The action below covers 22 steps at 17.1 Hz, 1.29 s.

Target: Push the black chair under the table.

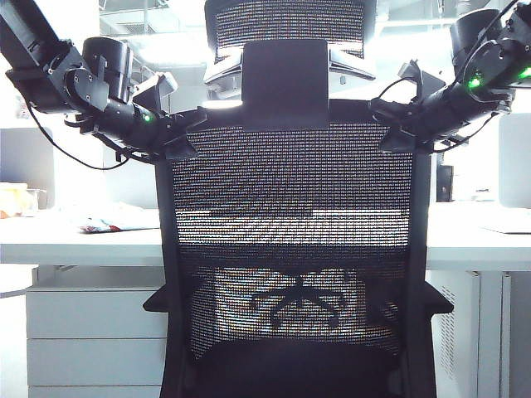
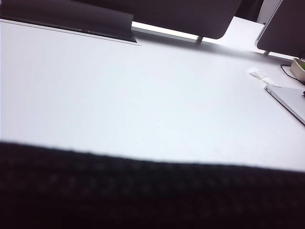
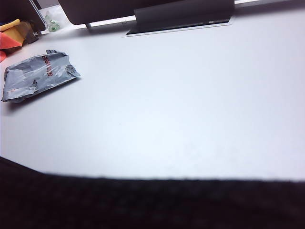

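black chair (image 1: 290,249): facing the table (image 1: 75,245), seat not yet under. left gripper (image 1: 178,137), right gripper (image 1: 398,133): at the backrest's top corners, jaw state unclear. you're mid-push; next, drive both forward evenly.

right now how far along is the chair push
Done: the left gripper and right gripper are at the top corners of the black chair back. In hand: the push; they do not grip the frame. Left: the table edge shows through the mesh beyond the backrest, so the chair is not fully in.
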Each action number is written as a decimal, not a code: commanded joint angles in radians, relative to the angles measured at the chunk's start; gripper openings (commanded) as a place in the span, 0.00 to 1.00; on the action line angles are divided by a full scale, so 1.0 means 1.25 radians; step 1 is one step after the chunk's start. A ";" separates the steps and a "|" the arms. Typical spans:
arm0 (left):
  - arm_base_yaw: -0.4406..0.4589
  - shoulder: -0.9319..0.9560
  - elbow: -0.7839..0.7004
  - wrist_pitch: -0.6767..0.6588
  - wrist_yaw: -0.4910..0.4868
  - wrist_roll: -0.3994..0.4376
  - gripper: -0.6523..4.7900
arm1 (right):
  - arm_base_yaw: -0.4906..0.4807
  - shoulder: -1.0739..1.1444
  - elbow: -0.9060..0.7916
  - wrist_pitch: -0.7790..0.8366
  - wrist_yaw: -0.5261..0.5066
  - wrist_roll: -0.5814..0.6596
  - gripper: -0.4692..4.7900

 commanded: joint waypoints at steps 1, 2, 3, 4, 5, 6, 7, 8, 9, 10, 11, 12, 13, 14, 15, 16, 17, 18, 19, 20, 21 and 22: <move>0.011 -0.008 0.013 0.042 0.031 0.001 0.11 | -0.015 -0.004 0.019 0.052 0.043 0.009 0.08; 0.011 -0.011 0.011 0.039 0.052 0.001 0.11 | -0.015 -0.005 0.019 0.050 0.039 0.010 0.08; 0.011 -0.019 0.011 0.028 0.065 0.001 0.11 | -0.015 -0.014 0.018 0.042 0.030 0.010 0.08; 0.011 -0.028 0.011 0.013 0.070 0.002 0.11 | -0.015 -0.024 0.017 0.032 0.016 0.010 0.08; 0.011 -0.038 0.009 -0.004 0.073 0.004 0.11 | -0.014 -0.032 0.017 0.024 0.007 0.011 0.08; 0.011 -0.050 0.005 -0.022 0.073 0.017 0.11 | -0.014 -0.043 0.017 0.003 0.007 0.010 0.08; 0.011 -0.061 -0.003 -0.026 0.073 0.025 0.11 | -0.014 -0.050 0.014 -0.008 0.006 0.010 0.08; 0.011 -0.082 -0.021 -0.025 0.072 0.031 0.11 | -0.013 -0.062 -0.001 -0.011 0.004 0.013 0.08; 0.011 -0.107 -0.042 -0.024 0.072 0.031 0.11 | -0.013 -0.085 -0.030 -0.010 0.004 0.018 0.08; 0.011 -0.130 -0.063 -0.022 0.072 0.031 0.11 | -0.012 -0.109 -0.063 -0.009 0.004 0.023 0.08; 0.011 -0.156 -0.087 -0.022 0.072 0.031 0.11 | -0.012 -0.129 -0.090 -0.006 0.003 0.028 0.08; 0.011 -0.176 -0.105 -0.021 0.073 0.031 0.11 | -0.013 -0.151 -0.115 -0.004 -0.001 0.029 0.08; 0.011 -0.208 -0.132 -0.021 0.073 0.030 0.11 | -0.012 -0.187 -0.152 -0.004 -0.005 0.029 0.08; 0.011 -0.252 -0.168 -0.021 0.072 0.030 0.11 | -0.012 -0.231 -0.189 -0.004 -0.005 0.038 0.08; 0.011 -0.293 -0.202 -0.016 0.073 0.027 0.11 | -0.012 -0.275 -0.221 -0.004 -0.005 0.067 0.08; 0.011 -0.334 -0.231 -0.017 0.072 0.027 0.11 | -0.012 -0.327 -0.252 -0.003 -0.004 0.071 0.08; 0.011 -0.366 -0.251 -0.018 0.072 0.027 0.11 | -0.013 -0.369 -0.273 -0.004 0.002 0.070 0.08; 0.011 -0.419 -0.282 -0.021 0.072 0.024 0.11 | -0.013 -0.428 -0.299 -0.009 0.010 0.071 0.08; 0.011 -0.476 -0.313 -0.025 0.071 0.020 0.11 | -0.013 -0.500 -0.325 -0.021 0.012 0.071 0.08; 0.011 -0.532 -0.344 -0.030 0.069 0.020 0.11 | -0.013 -0.562 -0.341 -0.045 0.014 0.071 0.08; 0.011 -0.590 -0.376 -0.040 0.066 0.018 0.11 | -0.013 -0.628 -0.353 -0.072 0.013 0.072 0.08; 0.011 -0.628 -0.394 -0.051 0.065 0.017 0.11 | -0.013 -0.674 -0.361 -0.093 0.014 0.073 0.08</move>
